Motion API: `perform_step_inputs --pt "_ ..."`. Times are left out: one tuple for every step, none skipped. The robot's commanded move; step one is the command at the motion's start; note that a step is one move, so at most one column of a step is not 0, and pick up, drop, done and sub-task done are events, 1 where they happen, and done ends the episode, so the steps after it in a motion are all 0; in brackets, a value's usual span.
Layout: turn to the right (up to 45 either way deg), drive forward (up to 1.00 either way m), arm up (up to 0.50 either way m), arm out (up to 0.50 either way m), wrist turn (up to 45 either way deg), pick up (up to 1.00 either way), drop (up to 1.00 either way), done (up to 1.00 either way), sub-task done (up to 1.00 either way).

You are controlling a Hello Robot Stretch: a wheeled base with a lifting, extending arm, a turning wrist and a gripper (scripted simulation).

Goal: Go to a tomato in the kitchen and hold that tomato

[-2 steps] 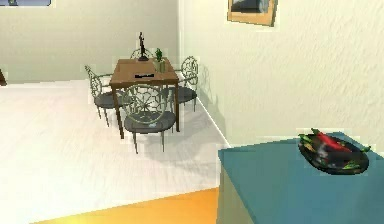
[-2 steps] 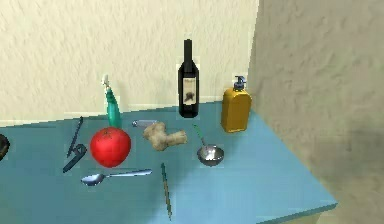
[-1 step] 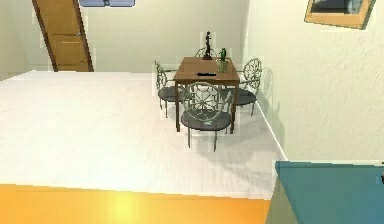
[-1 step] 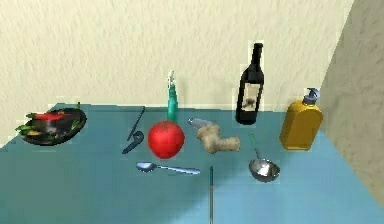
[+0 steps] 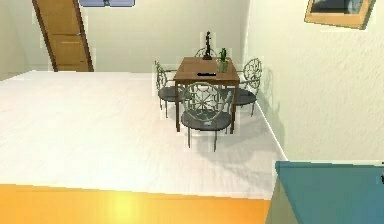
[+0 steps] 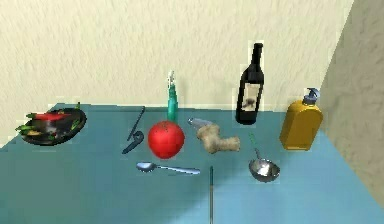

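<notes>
One flat teal countertop (image 6: 80, 185) carries everything that matters here; its corner also shows at the forward view's lower right.

1. Tall items. I note a dark glass wine bottle with a pale label (image 6: 251, 85) against the wall, and a squat amber bottle with a dark cap (image 6: 302, 125) to the right of it. Both are well apart from the target.
2. Mid-size items. A dark shallow bowl of mixed red and green contents (image 6: 55, 127) sits at the far left.
3. Target. The glossy red round tomato (image 6: 166, 140) rests on the counter near the middle of the arm side view. I judge it light, smooth-skinned and somewhat slippery, with soft flesh that bruises or splits under hard pressure. I would take hold across its widest part, at mid-height, using gentle force (a grip above that line would likely squeeze it out downward).
4. Close neighbours. A slender green bottle (image 6: 173, 98) stands just behind the tomato, and I expect it to topple easily if knocked. A tan knobbly root-like piece (image 6: 215, 138) lies just to the right, and a silver metal spoon (image 6: 168, 169) lies just in front.
5. Gripper state: I cannot tell.
</notes>
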Motion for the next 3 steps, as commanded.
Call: perform_step_inputs --pt "0.0 0.00 0.38 0.00 0.0 0.00 0.00 0.00 0.00" --pt "0.0 0.00 0.00 0.18 0.0 0.00 0.00 0.00 0.00" --pt "0.0 0.00 0.00 0.00 45.0 0.00 0.00 0.00 0.00"
